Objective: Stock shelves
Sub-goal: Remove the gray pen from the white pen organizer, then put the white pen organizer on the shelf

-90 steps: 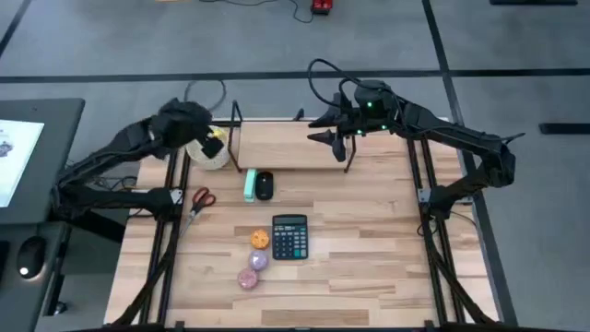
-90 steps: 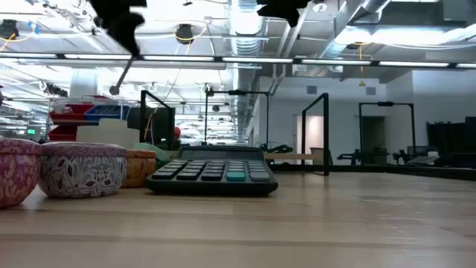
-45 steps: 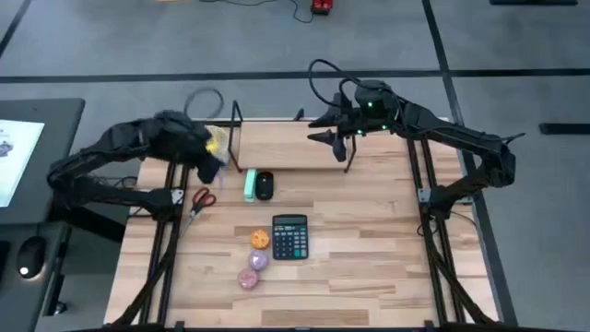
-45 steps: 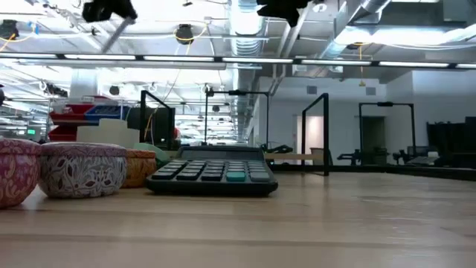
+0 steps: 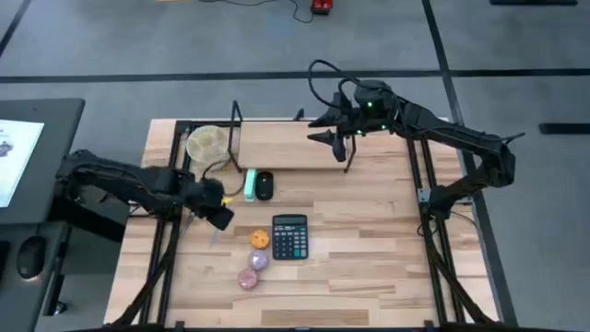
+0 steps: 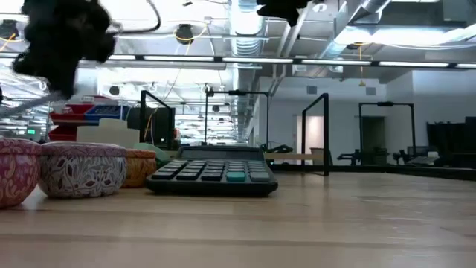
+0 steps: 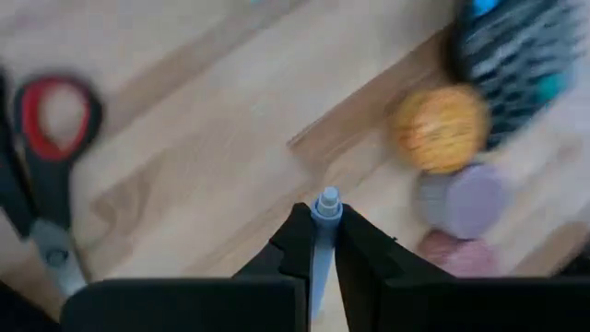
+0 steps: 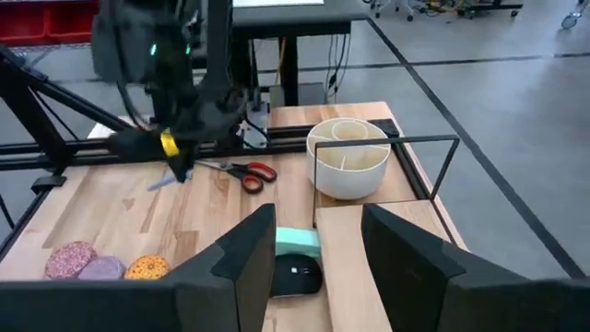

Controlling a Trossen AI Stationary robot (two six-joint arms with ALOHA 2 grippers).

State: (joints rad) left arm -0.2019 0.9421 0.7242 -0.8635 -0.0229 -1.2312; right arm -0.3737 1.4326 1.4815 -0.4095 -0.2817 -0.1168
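The shelves (image 5: 286,146) are a low pale plank with black uprights, at the table's far middle. My right gripper (image 5: 318,138) hovers open above the plank (image 8: 336,242). My left gripper (image 5: 214,214) hangs over the table's left half, between the red-handled scissors (image 7: 46,166) and the round tins (image 5: 255,259), shut on a blue-grey pen (image 7: 326,198). In the right wrist view the pen (image 8: 162,181) sticks out below that gripper. My left gripper pinches the pen between its two fingers, and the pen lies along them. The pen's end (image 7: 327,195) sticks out just past the fingertips. The fingers slant down toward the table, and the pen is lifted clear of it.
A white round divided holder (image 5: 206,145) stands left of the shelves. A teal block (image 5: 250,184) and a black mouse (image 5: 265,185) lie in front of the plank. A calculator (image 5: 289,237) lies beside three tins, orange (image 5: 260,239), purple (image 5: 256,261) and pink (image 5: 247,278).
My left gripper has swung from above the white holder at the far left toward the table's near edge and down, and now hangs low beside the scissors and tins with the pen between its fingers. My right arm has kept still.
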